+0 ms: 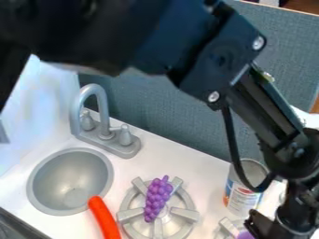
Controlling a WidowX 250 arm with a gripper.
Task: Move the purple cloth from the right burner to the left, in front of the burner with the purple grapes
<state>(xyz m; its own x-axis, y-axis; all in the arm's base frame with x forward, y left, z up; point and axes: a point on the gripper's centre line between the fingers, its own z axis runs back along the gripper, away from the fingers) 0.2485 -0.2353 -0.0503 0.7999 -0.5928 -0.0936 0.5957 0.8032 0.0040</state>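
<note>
Purple object (pixel 246 235), only partly in view at five o'clock on the bottom edge, lies nearest your gripper (pixel 268 228), just beside it. You have the gripper hanging low there; I cannot tell whether it is spread, pressed together or pinching something, nor whether it touches the purple object. So whether a grip has been made is unclear, and no lift can be confirmed. A second grey burner grate (pixel 225 228) shows right beside the purple object.

Also near you, between six and seven o'clock, a rounded red-orange bar (pixel 105 219) lies at a slant, its upper end by the sink's rim. At six o'clock, a toy bunch of purple grapes (pixel 158 198) rests across a round grey burner grate (pixel 185 228), apart from your gripper.

Farther back, between four and five o'clock, an open metal can with a paper label (pixel 242 200) stands upright behind the gripper. Between seven and eight is a round grey sink basin (pixel 55 186), with a curved grey faucet (pixel 103 109) at nine. Behind the white countertop (pixel 193 163) rises a blue-grey fabric panel (pixel 168 107). Your black arm (pixel 218 70) spans from eleven o'clock down to four.
</note>
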